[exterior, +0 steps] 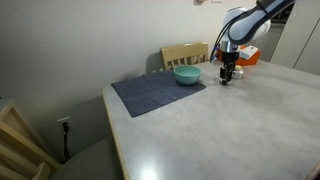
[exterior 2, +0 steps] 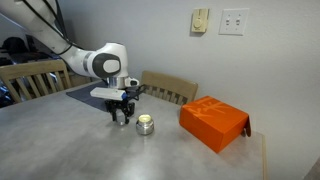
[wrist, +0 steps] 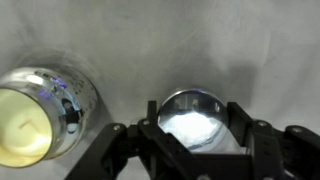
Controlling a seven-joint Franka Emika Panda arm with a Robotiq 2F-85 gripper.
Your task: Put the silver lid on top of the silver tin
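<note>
The silver tin (wrist: 35, 115), short and round with a pale inside, stands at the left of the wrist view. It also shows on the table in an exterior view (exterior 2: 145, 123), just beside the gripper. The silver lid (wrist: 195, 120), a shiny flat disc, lies between my gripper's two fingers (wrist: 195, 132), which touch its edges on both sides. The gripper is down at table level in both exterior views (exterior 2: 120, 118) (exterior: 228, 78). The lid is beside the tin, apart from it.
A teal bowl (exterior: 187, 75) sits on a dark mat (exterior: 150, 95) close to the gripper. An orange box (exterior 2: 213, 122) stands on the other side of the tin. Wooden chairs (exterior 2: 170, 88) stand at the table's edge.
</note>
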